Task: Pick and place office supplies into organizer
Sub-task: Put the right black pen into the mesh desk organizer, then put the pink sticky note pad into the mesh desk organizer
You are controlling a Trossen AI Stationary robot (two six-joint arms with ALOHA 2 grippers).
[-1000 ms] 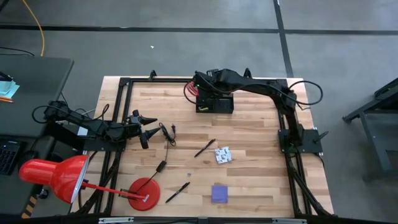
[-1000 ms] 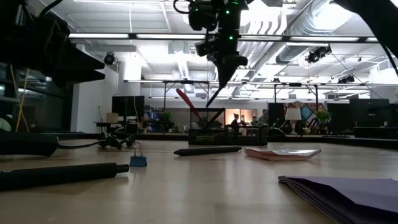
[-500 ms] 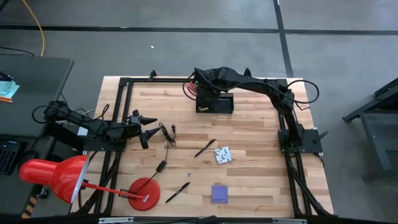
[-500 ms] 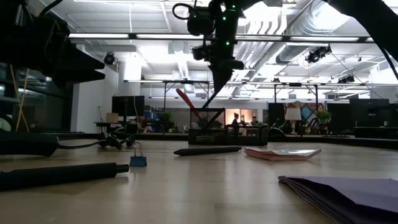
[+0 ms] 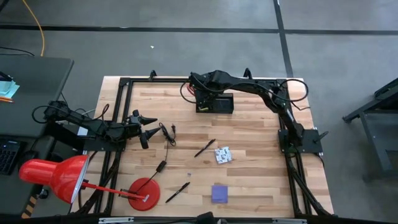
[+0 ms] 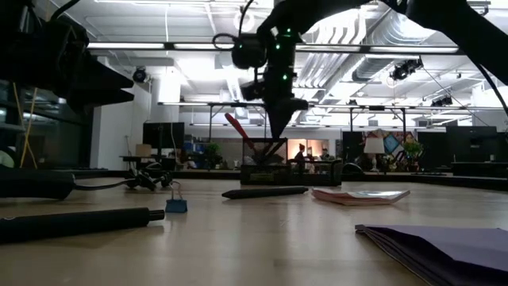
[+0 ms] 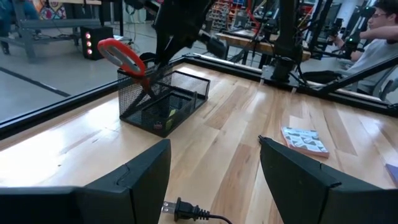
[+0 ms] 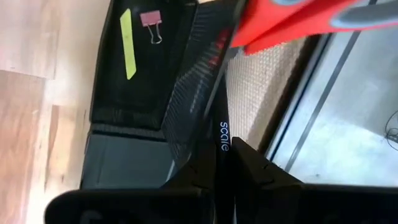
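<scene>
Black mesh organizer [image 5: 216, 102] sits at the far edge of the pale wooden table [image 5: 249, 162]. Red-handled scissors [image 7: 124, 57] lean in its taller cup section; a yellow strip [image 8: 127, 43] and pink binder clip [image 8: 150, 25] lie in its lower tray. Above the cup, the right gripper [image 8: 224, 163] pinches a slim black pen [image 8: 222, 124]. The left gripper [image 5: 147, 127] waits spread apart near the table's left side. Two more pens [image 5: 204, 148], a patterned packet [image 5: 222, 155] and a purple square pad [image 5: 219, 193] lie scattered on the wood.

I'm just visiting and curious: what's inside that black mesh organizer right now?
The organizer holds red-handled scissors standing in its cup, plus a yellow piece and pink binder clip in its tray. The right gripper is lowering a black pen into the cup, whose bottom is hidden.
</scene>
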